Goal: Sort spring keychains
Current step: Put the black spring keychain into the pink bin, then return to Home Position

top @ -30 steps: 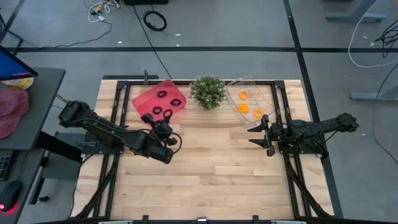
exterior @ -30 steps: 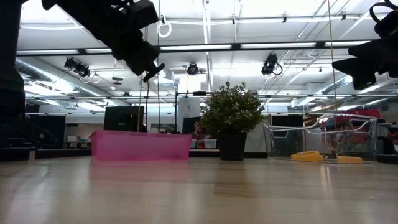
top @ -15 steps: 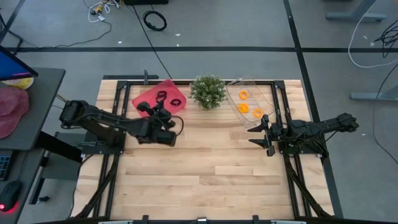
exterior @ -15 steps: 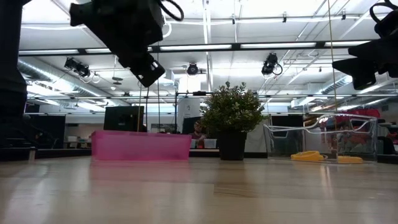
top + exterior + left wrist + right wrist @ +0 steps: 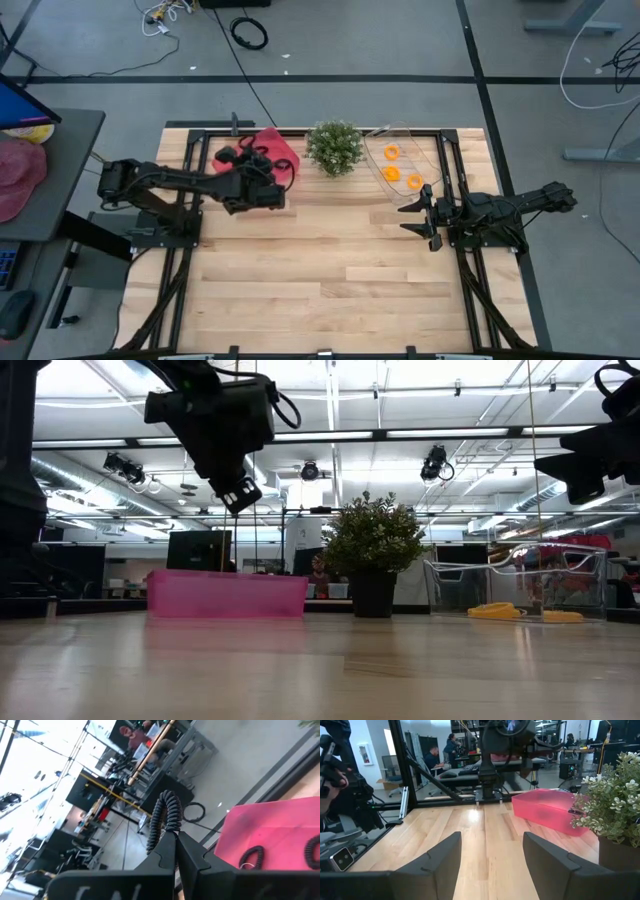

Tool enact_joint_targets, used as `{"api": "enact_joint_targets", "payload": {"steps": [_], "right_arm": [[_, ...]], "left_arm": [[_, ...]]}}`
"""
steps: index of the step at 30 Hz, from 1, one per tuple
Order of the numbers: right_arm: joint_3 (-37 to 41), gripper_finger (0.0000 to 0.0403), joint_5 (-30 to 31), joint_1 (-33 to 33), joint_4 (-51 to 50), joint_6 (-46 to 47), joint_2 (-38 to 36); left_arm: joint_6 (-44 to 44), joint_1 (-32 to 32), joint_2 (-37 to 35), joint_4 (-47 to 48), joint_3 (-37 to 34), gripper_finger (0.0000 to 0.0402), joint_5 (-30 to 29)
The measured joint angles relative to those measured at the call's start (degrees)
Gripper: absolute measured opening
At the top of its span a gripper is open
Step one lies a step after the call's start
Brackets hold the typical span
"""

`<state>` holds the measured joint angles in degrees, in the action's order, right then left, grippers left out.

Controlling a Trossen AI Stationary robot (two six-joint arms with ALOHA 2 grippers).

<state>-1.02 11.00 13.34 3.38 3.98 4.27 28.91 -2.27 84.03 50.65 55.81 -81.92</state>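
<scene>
You have a potted plant [image 5: 334,147] between the pink bin [image 5: 283,150] and the clear tray [image 5: 432,160], a cable coil [image 5: 249,33] on the floor beyond

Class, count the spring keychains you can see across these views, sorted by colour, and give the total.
Orange spring keychains: 3, in the clear bin
Black spring keychains: 3 in view, one gripped by the left hand, two in the pink bin; the arm may hide more
Total: 6 in view
</scene>
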Motion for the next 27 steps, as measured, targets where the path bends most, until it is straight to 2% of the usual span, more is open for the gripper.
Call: {"api": "enact_joint_targets", "payload": {"steps": [8, 14, 19, 27], "right_arm": [[0.00, 0.0215, 0.02, 0.00, -0.02, 0.01, 0.00], [0.00, 0.0215, 0.00, 0.00, -0.01, 0.00, 0.00], [0.00, 0.0215, 0.01, 0.00, -0.02, 0.01, 0.00], [0.00, 0.0215, 0.00, 0.00, -0.02, 0.01, 0.00]], "left_arm": [[-0.24, -2.53, 0.00, 0.00, 0.00, 0.0015, 0.09], [0.76, -4.31, 0.02, -0.18, 0.00, 0.0039, 5.04], [0.83, -5.55, 0.02, -1.20, 0.00, 0.0094, 8.49], [0.84, -5.67, 0.02, -2.16, 0.00, 0.0184, 8.67]]}}
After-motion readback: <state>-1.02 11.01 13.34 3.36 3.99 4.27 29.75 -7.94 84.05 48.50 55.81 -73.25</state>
